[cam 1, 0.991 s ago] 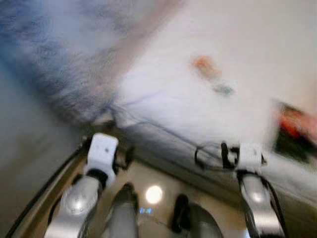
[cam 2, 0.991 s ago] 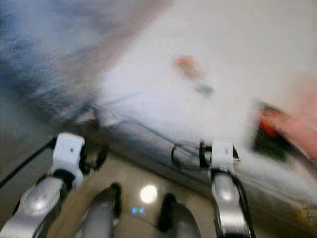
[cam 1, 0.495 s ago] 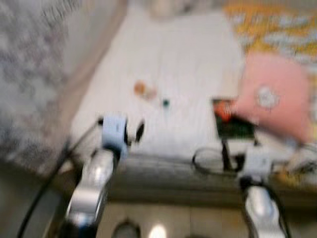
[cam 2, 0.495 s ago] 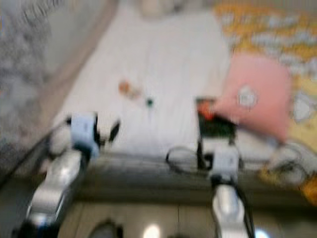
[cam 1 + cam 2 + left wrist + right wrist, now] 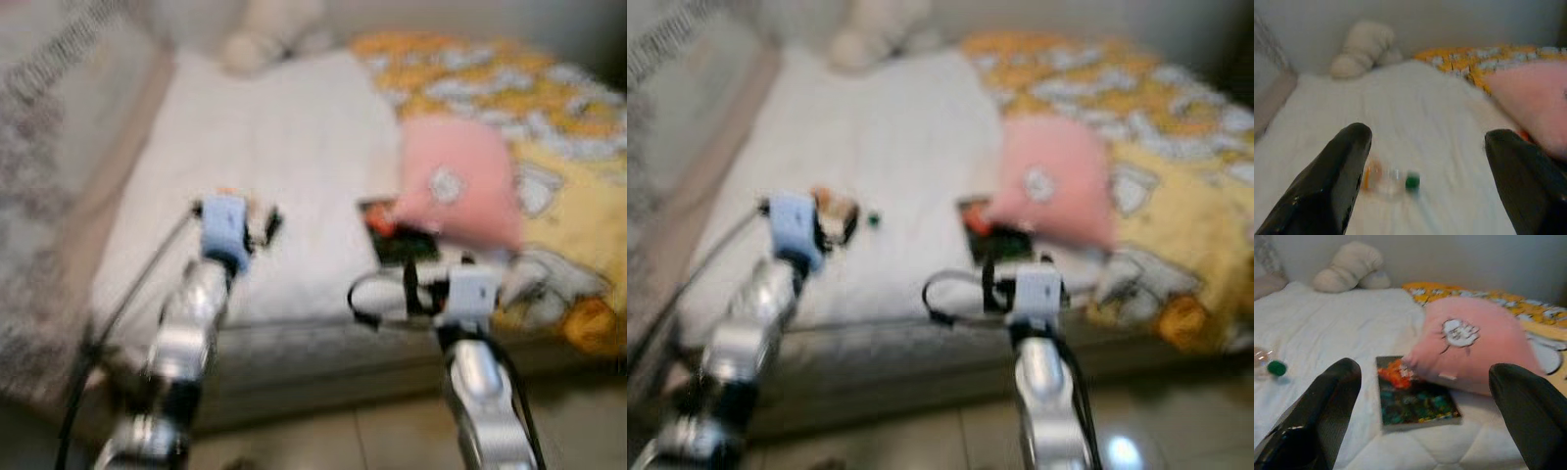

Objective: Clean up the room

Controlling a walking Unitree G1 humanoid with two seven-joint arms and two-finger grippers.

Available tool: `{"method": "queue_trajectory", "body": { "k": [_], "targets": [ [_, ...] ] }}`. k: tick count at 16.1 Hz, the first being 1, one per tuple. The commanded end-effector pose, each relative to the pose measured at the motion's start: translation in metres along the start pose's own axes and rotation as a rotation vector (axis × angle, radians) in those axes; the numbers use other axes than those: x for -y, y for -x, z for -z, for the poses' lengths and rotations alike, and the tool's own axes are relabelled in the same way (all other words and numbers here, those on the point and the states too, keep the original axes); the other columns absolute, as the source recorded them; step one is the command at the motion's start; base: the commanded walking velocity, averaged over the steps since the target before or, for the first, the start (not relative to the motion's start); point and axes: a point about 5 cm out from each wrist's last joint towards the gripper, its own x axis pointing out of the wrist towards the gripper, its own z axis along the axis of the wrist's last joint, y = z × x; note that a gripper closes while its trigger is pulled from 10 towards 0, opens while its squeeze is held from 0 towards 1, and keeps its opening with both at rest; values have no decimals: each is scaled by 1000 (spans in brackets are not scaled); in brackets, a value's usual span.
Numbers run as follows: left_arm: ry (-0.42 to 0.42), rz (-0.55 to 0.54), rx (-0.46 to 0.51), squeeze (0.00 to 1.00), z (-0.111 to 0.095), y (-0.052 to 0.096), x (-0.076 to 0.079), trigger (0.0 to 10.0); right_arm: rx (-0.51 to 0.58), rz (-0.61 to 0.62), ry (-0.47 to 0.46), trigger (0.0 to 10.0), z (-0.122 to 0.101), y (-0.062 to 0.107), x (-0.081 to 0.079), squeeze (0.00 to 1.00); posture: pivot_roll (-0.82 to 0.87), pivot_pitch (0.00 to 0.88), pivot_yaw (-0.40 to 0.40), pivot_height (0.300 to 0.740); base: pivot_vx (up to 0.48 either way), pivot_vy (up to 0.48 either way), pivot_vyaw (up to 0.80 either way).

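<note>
A clear plastic bottle point(image 5: 1388, 178) with a green cap and an orange label lies on the white mattress point(image 5: 911, 127). My left gripper point(image 5: 1428, 134) hovers open just short of it, with the bottle seen between its fingers. A book point(image 5: 1413, 399) with a colourful cover lies flat on the mattress, partly under a pink pillow point(image 5: 1474, 342). My right gripper point(image 5: 1426, 368) is open in the air in front of the book, with nothing held. Both silver arms reach over the bed's near edge in the blurred eye views.
A yellow patterned blanket point(image 5: 1176, 166) covers the bed's right side. A cream plush toy point(image 5: 1349, 264) lies at the far end by the wall. A patterned panel stands left of the bed. Tiled floor point(image 5: 921, 441) lies below the near edge.
The camera has swung from the bed's corner and the floor to face the bed squarely. Both arms now stand higher against the mattress, nearer the bottle and the book.
</note>
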Motion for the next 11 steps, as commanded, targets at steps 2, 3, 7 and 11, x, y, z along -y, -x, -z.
{"method": "queue_trajectory", "body": {
  "k": [2,3,7,11],
  "targets": [
    [-31,10,9,0,0,-7,3,10000,-20,11,12,10000,3,-4,4,0,40,0,32,732,480,0,-784],
    [-41,22,-6,0,2,-10,5,10000,-21,5,16,10000,3,-4,3,0,38,0,33,732,480,0,-775],
    [-35,21,-30,0,5,-21,9,10000,-54,-1,10,10000,9,-3,2,0,28,0,39,732,476,0,-773],
    [-74,-97,-69,0,10,-26,-17,10000,-74,-34,0,10000,12,-3,1,0,32,0,29,732,203,307,153]
  ]
}}
